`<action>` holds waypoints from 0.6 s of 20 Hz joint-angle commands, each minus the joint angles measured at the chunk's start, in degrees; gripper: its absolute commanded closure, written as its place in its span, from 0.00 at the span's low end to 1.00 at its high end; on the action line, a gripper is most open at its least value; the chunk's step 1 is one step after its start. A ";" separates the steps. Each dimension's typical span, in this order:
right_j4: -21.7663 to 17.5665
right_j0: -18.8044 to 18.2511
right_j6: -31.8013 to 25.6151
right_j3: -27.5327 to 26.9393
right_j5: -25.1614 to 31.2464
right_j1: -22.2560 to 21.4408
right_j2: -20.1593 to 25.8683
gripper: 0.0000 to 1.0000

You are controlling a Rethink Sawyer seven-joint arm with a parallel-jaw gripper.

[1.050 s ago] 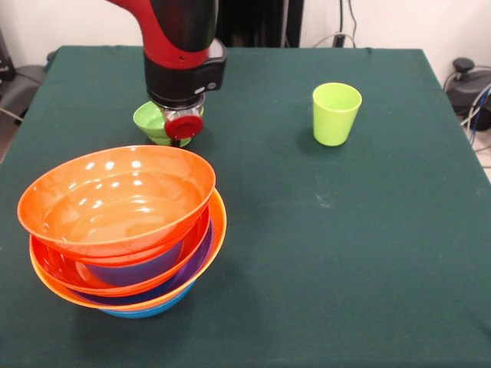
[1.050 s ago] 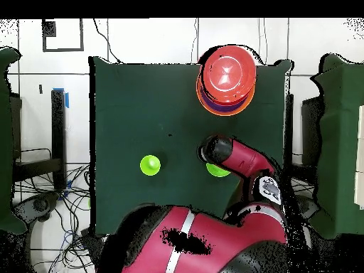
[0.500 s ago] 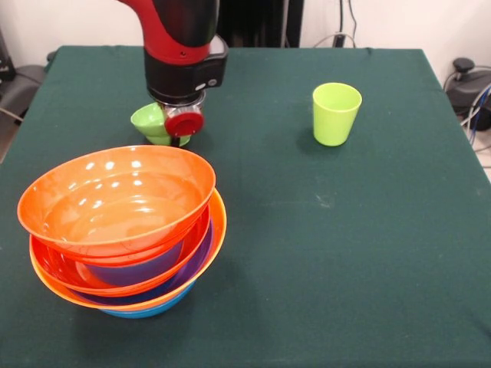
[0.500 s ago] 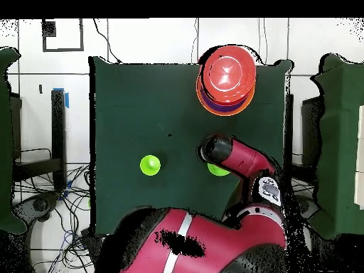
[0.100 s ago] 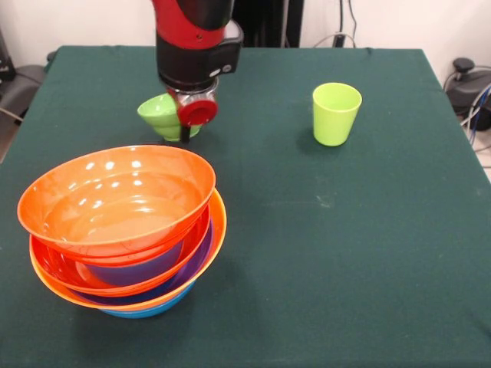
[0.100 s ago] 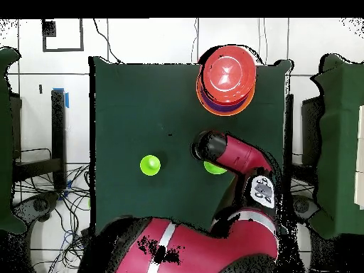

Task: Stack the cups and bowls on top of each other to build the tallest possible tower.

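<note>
The red and black arm (image 5: pixel 196 34) comes down over the far left part of the table, its wrist pointing almost straight down. The gripper (image 5: pixel 184 126) hangs just below a round red cap, clear of the table, and seems clamped on the small green bowl (image 5: pixel 159 115), though the wrist hides the fingers.

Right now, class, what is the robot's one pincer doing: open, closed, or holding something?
Pincer: closed on the small lime-green bowl, which it holds tilted, just above the table.
</note>
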 commanded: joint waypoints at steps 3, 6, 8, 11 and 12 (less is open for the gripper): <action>-5.29 3.50 -3.08 -5.61 16.06 -3.72 0.44 1.00; -5.36 3.52 -2.80 -6.99 17.24 -3.79 0.76 1.00; -5.40 3.70 -2.09 -8.59 16.95 -3.32 0.56 1.00; -5.95 4.19 -1.72 -13.15 20.22 -2.63 -0.25 1.00; -6.07 4.27 -1.86 -14.46 21.45 -2.60 -0.34 1.00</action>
